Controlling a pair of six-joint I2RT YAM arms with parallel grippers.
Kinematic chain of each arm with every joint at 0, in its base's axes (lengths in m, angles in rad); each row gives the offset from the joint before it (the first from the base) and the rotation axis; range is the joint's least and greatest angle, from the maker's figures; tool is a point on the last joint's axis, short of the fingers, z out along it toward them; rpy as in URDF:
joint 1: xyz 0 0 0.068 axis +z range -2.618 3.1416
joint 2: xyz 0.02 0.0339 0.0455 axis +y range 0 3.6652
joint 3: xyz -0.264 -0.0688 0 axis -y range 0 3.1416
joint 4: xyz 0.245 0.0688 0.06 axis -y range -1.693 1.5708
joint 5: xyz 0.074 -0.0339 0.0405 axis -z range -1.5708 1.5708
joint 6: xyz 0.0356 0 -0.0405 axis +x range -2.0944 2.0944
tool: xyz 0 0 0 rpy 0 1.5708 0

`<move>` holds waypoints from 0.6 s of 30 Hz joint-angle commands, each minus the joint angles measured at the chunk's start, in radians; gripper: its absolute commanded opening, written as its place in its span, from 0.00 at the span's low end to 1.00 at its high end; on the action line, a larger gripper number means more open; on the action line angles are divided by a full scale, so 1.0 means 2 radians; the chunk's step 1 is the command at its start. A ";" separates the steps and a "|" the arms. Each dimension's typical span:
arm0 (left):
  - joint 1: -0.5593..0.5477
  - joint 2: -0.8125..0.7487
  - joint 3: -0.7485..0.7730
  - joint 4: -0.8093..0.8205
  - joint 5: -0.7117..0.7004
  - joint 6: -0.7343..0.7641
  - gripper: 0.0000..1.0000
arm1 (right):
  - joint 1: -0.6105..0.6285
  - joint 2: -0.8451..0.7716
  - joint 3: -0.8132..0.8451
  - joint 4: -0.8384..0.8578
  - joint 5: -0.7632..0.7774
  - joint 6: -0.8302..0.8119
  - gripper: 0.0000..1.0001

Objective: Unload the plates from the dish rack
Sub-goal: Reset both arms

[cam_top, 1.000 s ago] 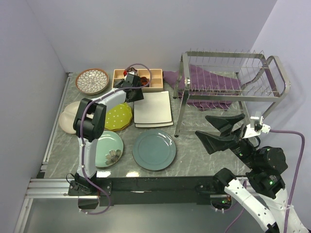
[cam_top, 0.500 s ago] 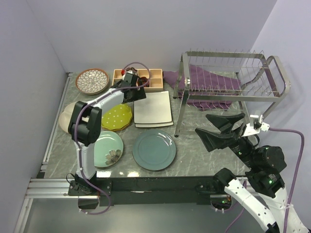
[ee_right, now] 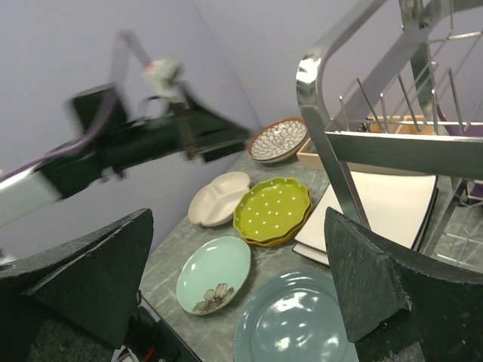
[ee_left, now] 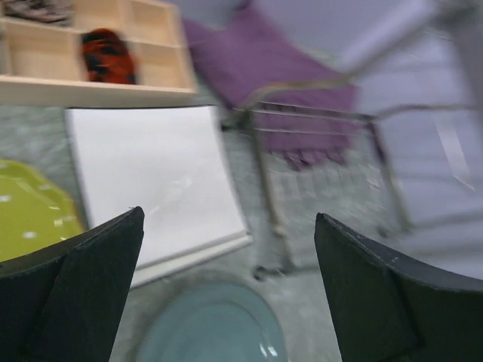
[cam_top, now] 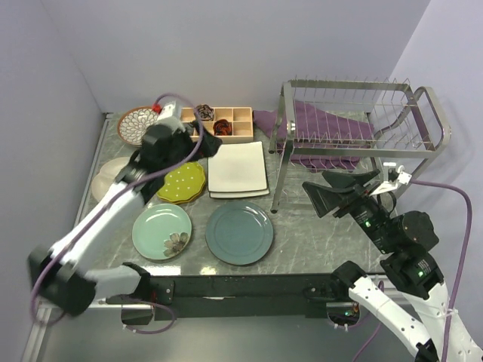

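The left gripper (ee_left: 228, 217) is hanging with its jaws spread wide and gripping nothing, close to the white square plates (cam_top: 237, 167) and the wooden tray (cam_top: 241, 122). The right gripper (ee_right: 240, 215) is hovering just in front of the dish rack (cam_top: 355, 146), equally spread and empty. The plates are lying flat on the table (cam_top: 302, 241) left of the rack, among them a teal plate (cam_top: 239, 233) and a yellow-green plate (cam_top: 183, 182).

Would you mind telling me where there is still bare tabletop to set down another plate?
The best bare patch lies right of the teal plate, in front of the dish rack. The left half is crowded, filled nearly edge to edge from the wooden tray down to the pale green floral plate.
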 commanded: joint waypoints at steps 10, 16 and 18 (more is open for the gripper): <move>-0.037 -0.266 -0.184 0.124 0.149 -0.027 0.99 | 0.000 0.027 0.020 -0.017 0.040 0.002 1.00; -0.040 -0.289 -0.193 0.125 0.148 -0.029 0.99 | 0.000 0.030 0.022 -0.020 0.055 0.006 1.00; -0.040 -0.298 -0.196 0.127 0.143 -0.032 0.99 | 0.000 0.028 0.019 -0.016 0.057 0.006 1.00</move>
